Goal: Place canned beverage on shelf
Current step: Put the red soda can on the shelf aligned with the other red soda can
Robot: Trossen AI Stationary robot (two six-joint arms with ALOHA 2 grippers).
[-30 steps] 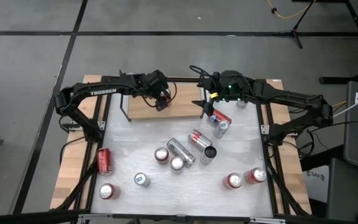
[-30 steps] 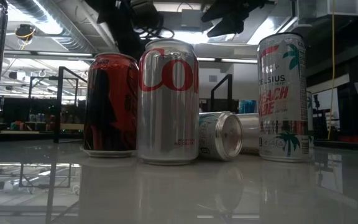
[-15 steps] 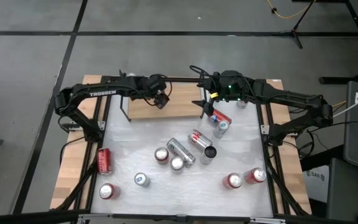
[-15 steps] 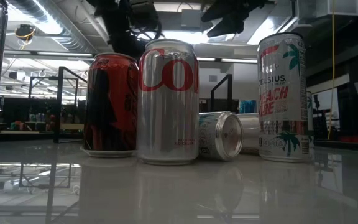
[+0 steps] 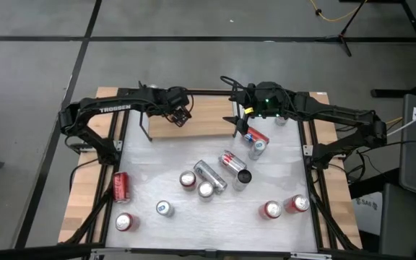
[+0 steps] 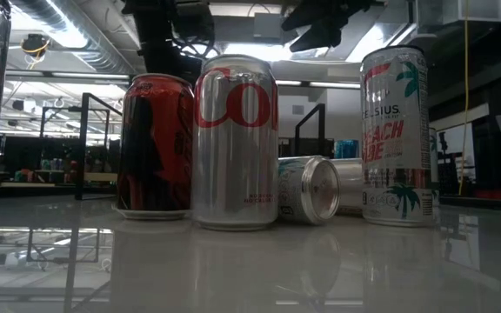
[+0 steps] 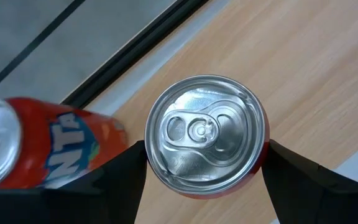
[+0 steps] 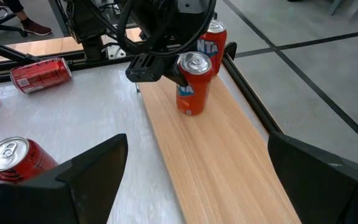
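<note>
An orange canned beverage stands upright near the far left end of the shelf, a light wooden board with black rails. My left gripper is shut on it from above. In the left wrist view I look down on its silver top. A second orange can stands on the board just behind it, apart from it. My right gripper hangs open over the shelf's right part, holding nothing. My left gripper pinches the orange can between its two fingers, on two opposite sides of its upper wall just below the rim. The fingers come slanting down from above. The can stays upright, with its base seemingly on the shelf board.
Several more cans stand or lie on the whitish tabletop: a red one lying at the left, a cluster in the middle, one by the shelf's right end, two near right. Close cans fill the low view.
My left gripper has gone a little toward the table's left edge over the shelf and has rolled about its wrist, with the orange can still between its fingers. My right gripper has kept still.
</note>
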